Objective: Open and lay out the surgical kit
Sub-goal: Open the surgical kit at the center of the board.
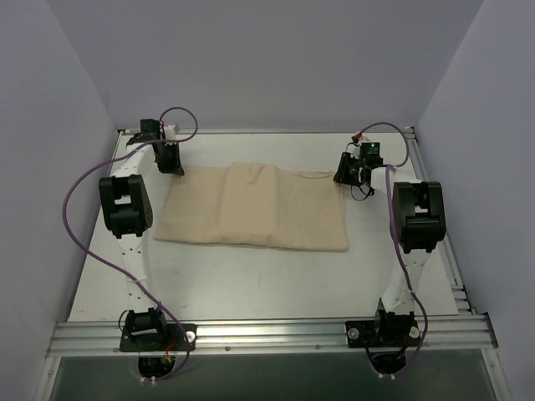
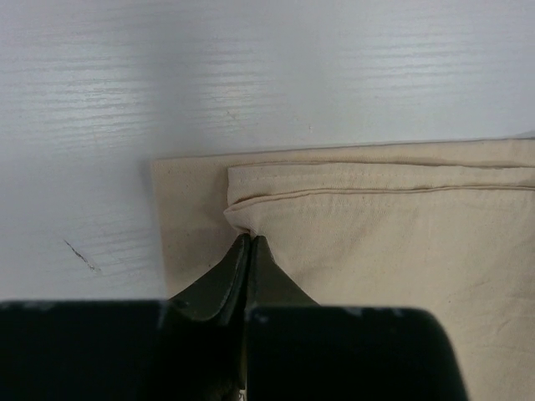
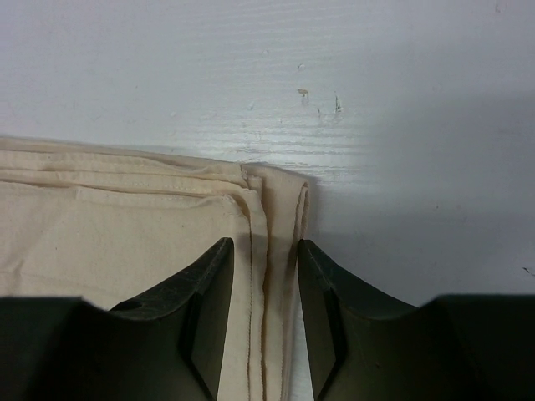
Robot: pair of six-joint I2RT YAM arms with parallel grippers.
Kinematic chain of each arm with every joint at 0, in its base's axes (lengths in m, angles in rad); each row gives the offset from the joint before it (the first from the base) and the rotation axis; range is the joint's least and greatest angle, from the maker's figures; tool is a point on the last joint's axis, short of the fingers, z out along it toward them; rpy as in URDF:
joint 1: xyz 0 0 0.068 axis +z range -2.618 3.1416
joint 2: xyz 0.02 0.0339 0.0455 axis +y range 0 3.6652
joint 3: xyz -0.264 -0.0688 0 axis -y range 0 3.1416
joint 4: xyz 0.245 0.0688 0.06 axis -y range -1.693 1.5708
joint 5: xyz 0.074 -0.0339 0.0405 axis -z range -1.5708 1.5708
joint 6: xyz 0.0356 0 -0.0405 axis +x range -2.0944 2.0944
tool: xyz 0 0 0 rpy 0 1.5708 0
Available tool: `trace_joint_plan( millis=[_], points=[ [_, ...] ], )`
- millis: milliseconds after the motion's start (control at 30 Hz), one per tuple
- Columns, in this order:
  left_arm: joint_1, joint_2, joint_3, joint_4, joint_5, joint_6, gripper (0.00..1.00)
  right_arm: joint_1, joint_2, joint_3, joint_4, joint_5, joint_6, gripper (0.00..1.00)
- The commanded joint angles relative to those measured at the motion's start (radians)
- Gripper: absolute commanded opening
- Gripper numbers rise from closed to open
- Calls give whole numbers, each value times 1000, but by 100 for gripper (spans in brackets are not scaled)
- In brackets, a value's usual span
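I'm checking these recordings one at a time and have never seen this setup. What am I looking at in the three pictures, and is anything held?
Two arms are bolted at the near edge of a white table: the left arm and the right arm. The wide picture is from a fixed camera above and behind them. The other two come from a camera on each wrist; the dark shapes at the bottom are that arm's own fingers. On the table lies a folded beige cloth wrap; its contents are hidden. The left hand is shut, pinching a folded layer at one far corner of the wrap. The right hand is open at the other far corner, one finger on either side of the folded edge, not gripping it.
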Motion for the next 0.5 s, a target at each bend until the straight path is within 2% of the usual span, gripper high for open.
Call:
trace_joint_plan(
  millis=[0,300,467],
  points=[
    [-11,-79,-9,13,43,12,2,8,-44,-1,22,-15,-16,33],
    [-11,-99,-19,19,15,12,2,30,-49,15,14,56,-36,31],
    [-11,-122,-32,17,30,12,2,30,-78,22,8,51,-62,36]
  ],
)
